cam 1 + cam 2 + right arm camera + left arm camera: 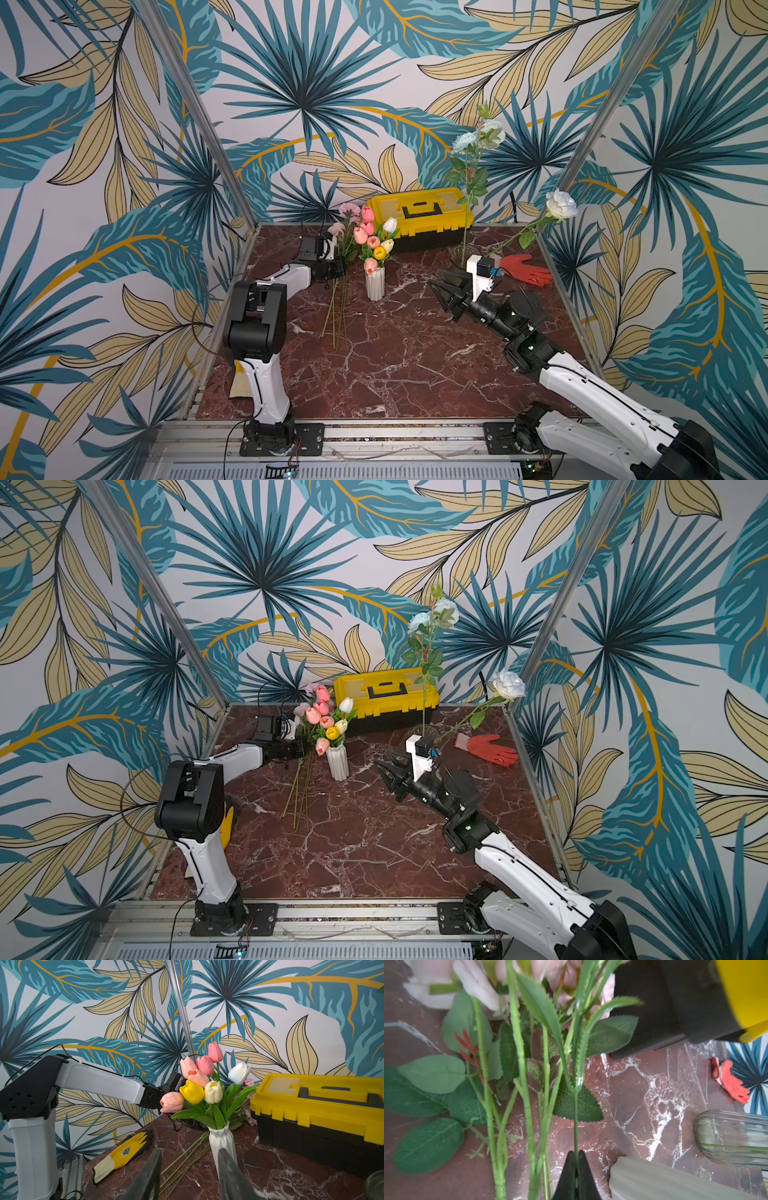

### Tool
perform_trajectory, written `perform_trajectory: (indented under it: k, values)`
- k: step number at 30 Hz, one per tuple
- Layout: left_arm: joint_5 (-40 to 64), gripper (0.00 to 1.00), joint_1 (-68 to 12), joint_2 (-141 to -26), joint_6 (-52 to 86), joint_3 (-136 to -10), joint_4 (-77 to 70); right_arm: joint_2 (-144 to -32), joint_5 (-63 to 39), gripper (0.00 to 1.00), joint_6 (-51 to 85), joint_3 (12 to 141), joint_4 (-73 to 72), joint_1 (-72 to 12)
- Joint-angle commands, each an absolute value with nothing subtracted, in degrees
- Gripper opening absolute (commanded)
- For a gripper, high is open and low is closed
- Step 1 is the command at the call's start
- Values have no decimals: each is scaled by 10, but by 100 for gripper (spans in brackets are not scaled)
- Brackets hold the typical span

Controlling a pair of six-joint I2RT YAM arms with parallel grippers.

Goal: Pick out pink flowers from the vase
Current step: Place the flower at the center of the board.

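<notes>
Several pink tulips (365, 232) stand with a yellow and white ones in a white ribbed vase (375, 284); the right wrist view shows these tulips (204, 1065) too. Left of it, pale pink flowers (345, 216) lie in a pile with long stems (338, 307) on the marble. My left gripper (343, 266) hovers over this pile, shut on one thin green stem (575, 1126) that runs up toward pink blooms (477, 982). My right gripper (438, 291) is open and empty, pointing at the white vase (220, 1138). A glass vase (463, 251) holds pale blue flowers (478, 137) and a white rose (561, 203).
A yellow and black toolbox (419, 214) sits at the back, close behind the white vase. A red glove (525, 268) lies at the back right. A yellow glove (122, 1153) lies near the left arm's base. Metal frame posts (199, 112) bound the table.
</notes>
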State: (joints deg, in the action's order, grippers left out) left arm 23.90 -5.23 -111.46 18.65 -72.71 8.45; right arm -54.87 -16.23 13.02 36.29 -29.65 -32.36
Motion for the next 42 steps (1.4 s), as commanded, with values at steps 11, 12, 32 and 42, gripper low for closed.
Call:
perform_trajectory:
  k: [11,12,32,42]
  values:
    - [193,37,-54,-988,234,-682,106,-522,-154,45,95,374,-227,-326]
    - [189,38,-56,-965,240,-669,102,-519,-155,45,91,375,-225,-327]
    - [154,44,-104,-524,272,-440,198,-680,-215,41,-181,464,-229,-343]
    - [169,46,-106,-497,241,-478,302,-867,-227,40,-214,484,-459,-367]
